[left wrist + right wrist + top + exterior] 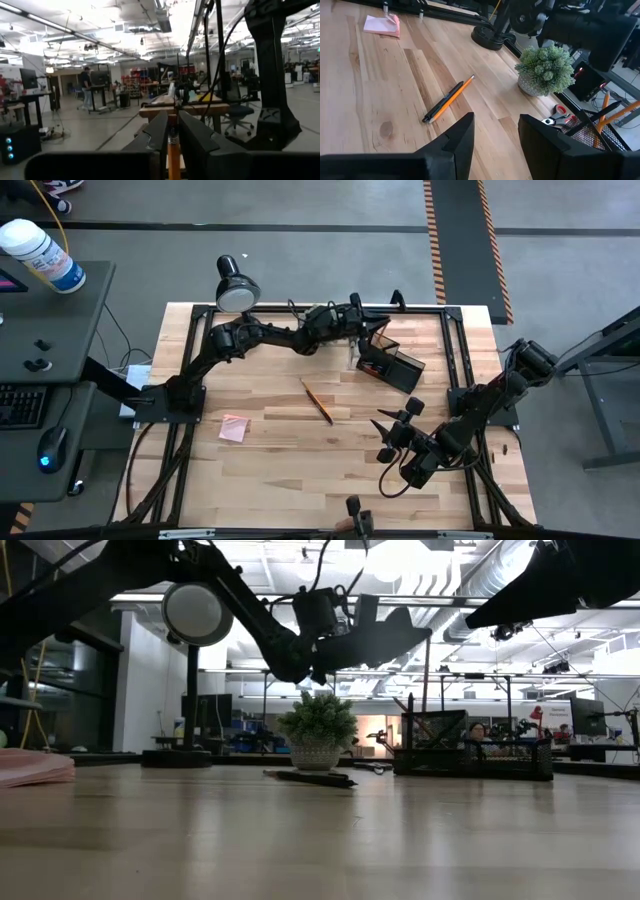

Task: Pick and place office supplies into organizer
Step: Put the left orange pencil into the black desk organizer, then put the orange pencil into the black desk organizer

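Observation:
My left gripper (374,330) is at the table's far side, raised above the black organizer (392,366), and is shut on an orange pencil (173,150). The organizer (600,132) holds other orange pencils (605,106) that stick up out of it. My right gripper (386,438) is open and empty above the table's near right part. An orange pencil and a black pen (318,402) lie side by side on the table's middle (447,100). A pink sticky-note pad (234,428) lies at the left. Red-handled scissors (559,114) lie by the plant. My left gripper pinches the orange pencil's shaft (173,142) between its two fingers (155,135). The fingers are about level and point toward the table's right. The pencil is lifted clear of the table. How far it sticks out, and which end is held, I cannot tell.
A green plant in a white pot (544,67) stands beside the organizer at the far side. A black desk lamp (238,286) stands at the far left. The black frame (455,350) runs around the table. The wood near the front is bare.

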Controlling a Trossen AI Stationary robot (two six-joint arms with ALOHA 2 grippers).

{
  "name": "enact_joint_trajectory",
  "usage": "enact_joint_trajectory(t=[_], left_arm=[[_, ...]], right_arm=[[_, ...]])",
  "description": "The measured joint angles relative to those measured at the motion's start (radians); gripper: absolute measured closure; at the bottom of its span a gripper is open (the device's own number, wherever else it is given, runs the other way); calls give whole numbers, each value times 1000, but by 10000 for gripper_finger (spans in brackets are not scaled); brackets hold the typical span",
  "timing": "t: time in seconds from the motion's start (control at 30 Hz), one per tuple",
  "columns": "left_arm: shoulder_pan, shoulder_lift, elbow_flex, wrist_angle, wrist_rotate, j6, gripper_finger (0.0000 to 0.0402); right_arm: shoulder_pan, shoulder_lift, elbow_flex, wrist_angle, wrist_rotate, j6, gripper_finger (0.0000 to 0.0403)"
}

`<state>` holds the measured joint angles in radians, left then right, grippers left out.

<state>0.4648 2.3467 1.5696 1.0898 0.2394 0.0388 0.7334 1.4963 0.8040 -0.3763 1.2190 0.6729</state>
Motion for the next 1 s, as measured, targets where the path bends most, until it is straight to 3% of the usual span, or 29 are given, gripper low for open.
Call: enact_joint_trajectory(t=[0.43,0.6,0.77,1.0], left_arm=[[0,0,0,8,4,-25,320],[0,-13,0,44,119,-142,314],[-9,-41,0,35,275,-234,326],[-80,-106,-59,-7,308,-170,377]], right_arm=[[0,0,0,1,0,0,258],[0,0,0,1,-2,0,258],[0,0,0,0,-7,0,258],[1,0,0,0,-29,1,258]])
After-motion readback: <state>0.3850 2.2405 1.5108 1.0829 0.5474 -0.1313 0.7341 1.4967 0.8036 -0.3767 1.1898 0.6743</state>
